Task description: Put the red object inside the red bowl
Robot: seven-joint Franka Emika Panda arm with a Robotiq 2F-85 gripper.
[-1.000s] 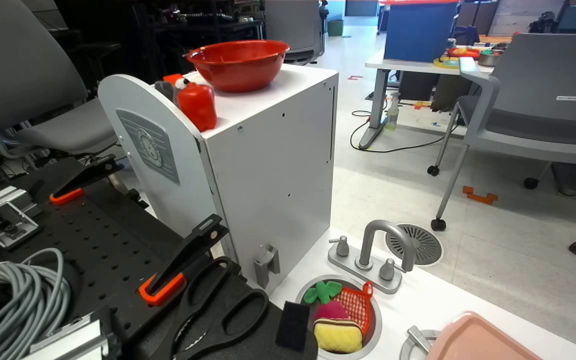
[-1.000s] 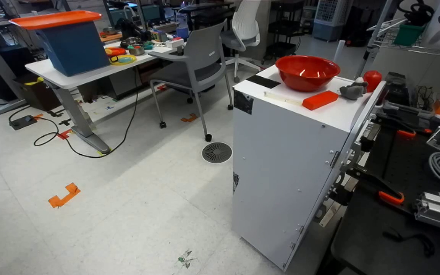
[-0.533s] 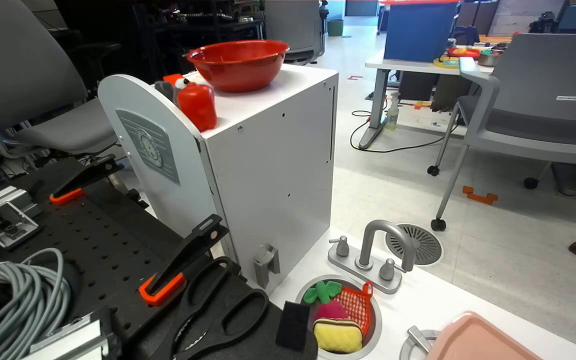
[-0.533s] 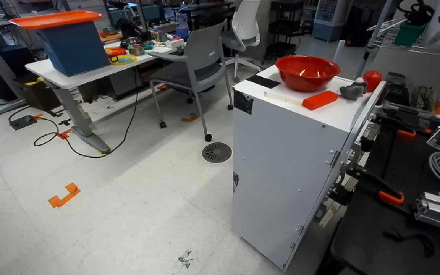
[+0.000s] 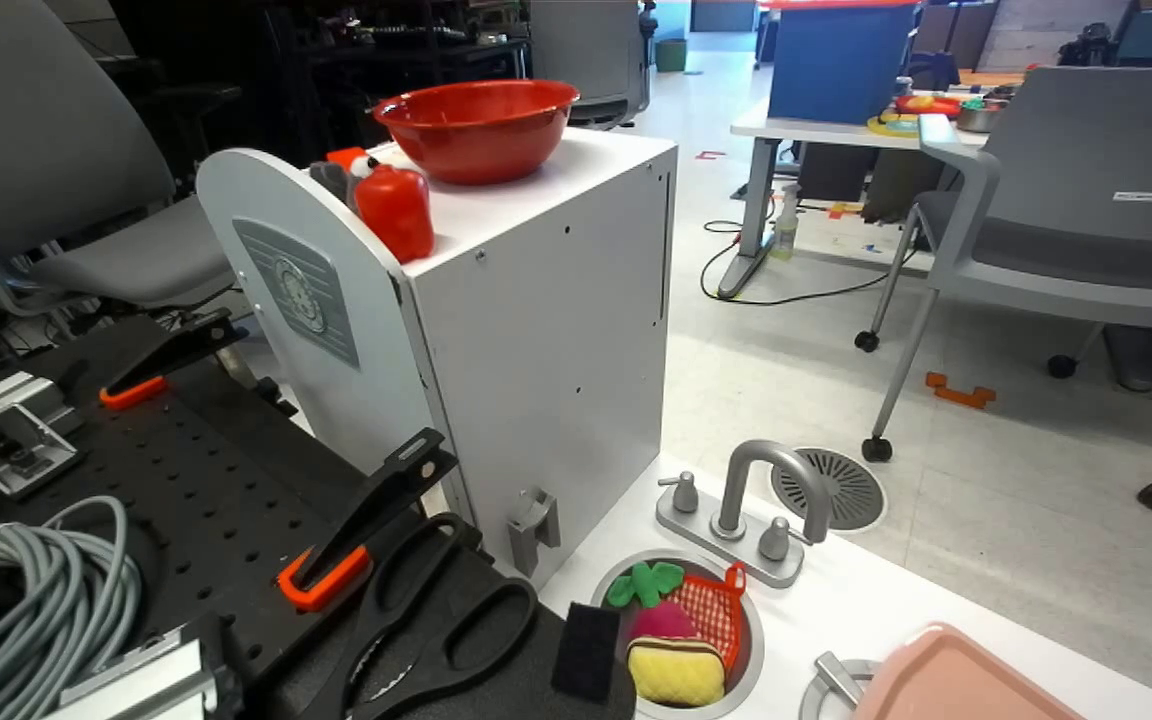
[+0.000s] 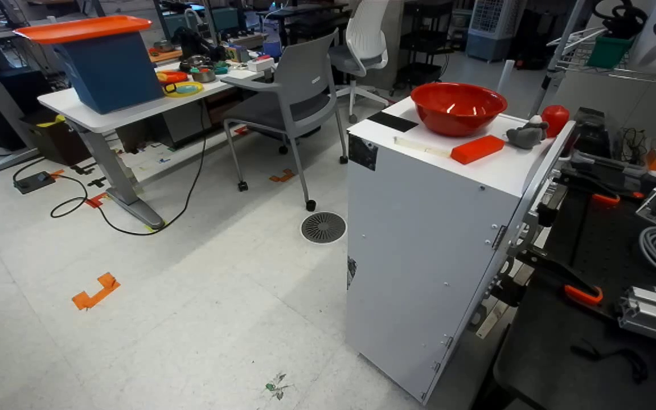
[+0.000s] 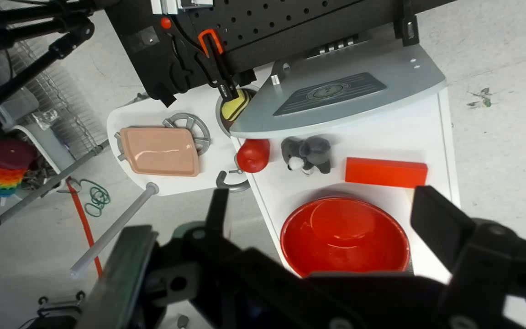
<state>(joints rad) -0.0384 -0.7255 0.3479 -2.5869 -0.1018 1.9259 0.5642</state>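
No part of the task is done yet: the red object (image 7: pixel 253 155) is outside the bowl (image 7: pixel 345 237).
Your gripper (image 7: pixel 321 201) is spread wide and pinches nothing; the bowl shows in its gap in the wrist view, but it lies beyond, not in the grip. The red object rests on top of the cabinet (image 6: pixel 430 239), at a corner by the panel (image 7: pixel 336 93), just beside the grey toy (image 7: pixel 314 150); the block (image 7: pixel 386 172) lies on the grey toy's other side. The bowl stands near, on the same top. One edge of it is hidden behind the gripper in the wrist view, so I cannot speak for all of its inside, but the part which shows holds nothing. In my judgement, everything is left for you: to reach the red object, grasp it, carry it over and release it in the bowl.
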